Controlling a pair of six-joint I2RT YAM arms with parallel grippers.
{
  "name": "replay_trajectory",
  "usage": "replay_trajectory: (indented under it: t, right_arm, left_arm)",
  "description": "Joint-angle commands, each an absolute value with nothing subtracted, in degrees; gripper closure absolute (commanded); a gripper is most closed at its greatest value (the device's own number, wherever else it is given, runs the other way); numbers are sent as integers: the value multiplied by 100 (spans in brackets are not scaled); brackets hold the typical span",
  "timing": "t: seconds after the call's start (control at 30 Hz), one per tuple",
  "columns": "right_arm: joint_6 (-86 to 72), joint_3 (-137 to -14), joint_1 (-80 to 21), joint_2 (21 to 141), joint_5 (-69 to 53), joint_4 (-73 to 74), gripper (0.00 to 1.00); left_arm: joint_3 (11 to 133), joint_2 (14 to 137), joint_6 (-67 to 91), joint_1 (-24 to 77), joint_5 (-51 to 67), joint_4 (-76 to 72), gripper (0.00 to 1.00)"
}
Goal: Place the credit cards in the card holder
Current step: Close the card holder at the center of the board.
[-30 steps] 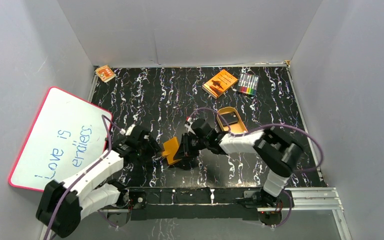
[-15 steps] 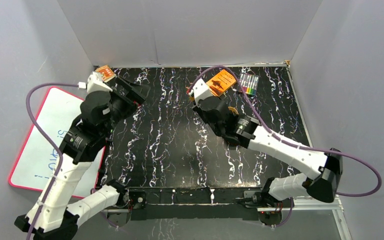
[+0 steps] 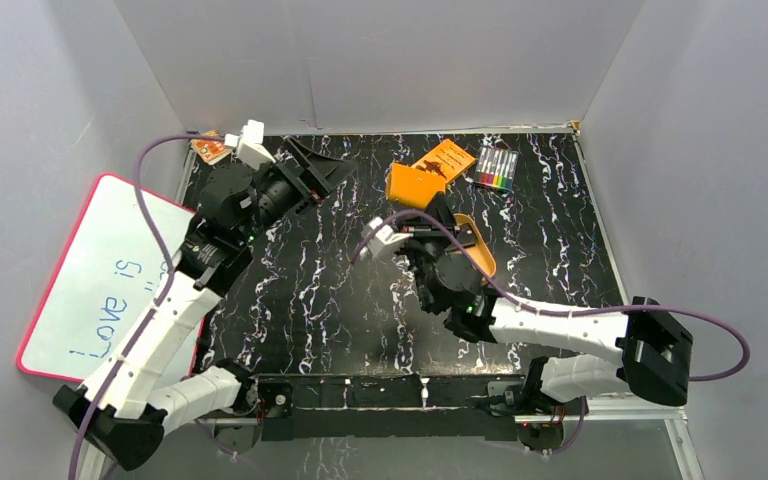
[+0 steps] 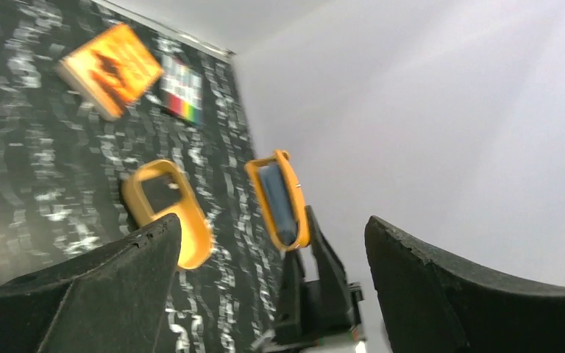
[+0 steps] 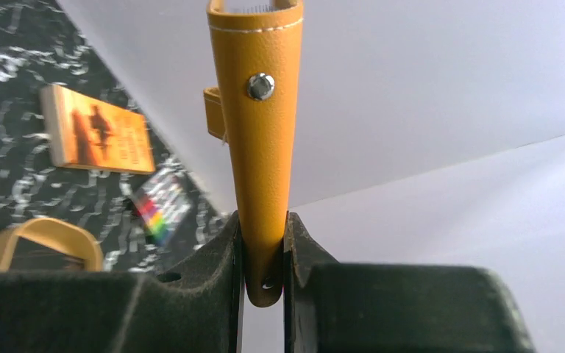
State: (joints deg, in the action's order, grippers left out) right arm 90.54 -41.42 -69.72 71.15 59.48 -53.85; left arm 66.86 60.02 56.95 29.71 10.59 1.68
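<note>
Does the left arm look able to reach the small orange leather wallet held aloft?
Probably yes: the open left pincer faces the small orange leather wallet with nothing between; the right pincer clamps only one end.

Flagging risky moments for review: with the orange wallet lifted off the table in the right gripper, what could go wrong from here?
1. The right gripper pinches the card holder only at its bottom edge, above the table; it could pivot, slip and drop.
2. A bluish card seems to sit inside it; tilting might shake it loose.
3. The left gripper faces it, open and empty; a careless approach could knock the card holder.
</note>
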Motion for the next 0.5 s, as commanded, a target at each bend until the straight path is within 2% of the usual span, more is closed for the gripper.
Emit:
replay_trajectory:
  t: [0.0,0.2,0.47]
  right_arm:
    - [11283,-3918,-7214,6942,5400,-8356,100]
    - [11554,-3770,-7264,6905,5229,-8554,100]
    - [11284,-4028,-7272,7015,5526,-8259,100]
  left_arm:
    - [6663,6074,5998,2949,2088,-922,8]
    - [6642,6316,6156,3040,2489,-1082,7]
    - [6465,6411,5960,3667,2352,-1292,7]
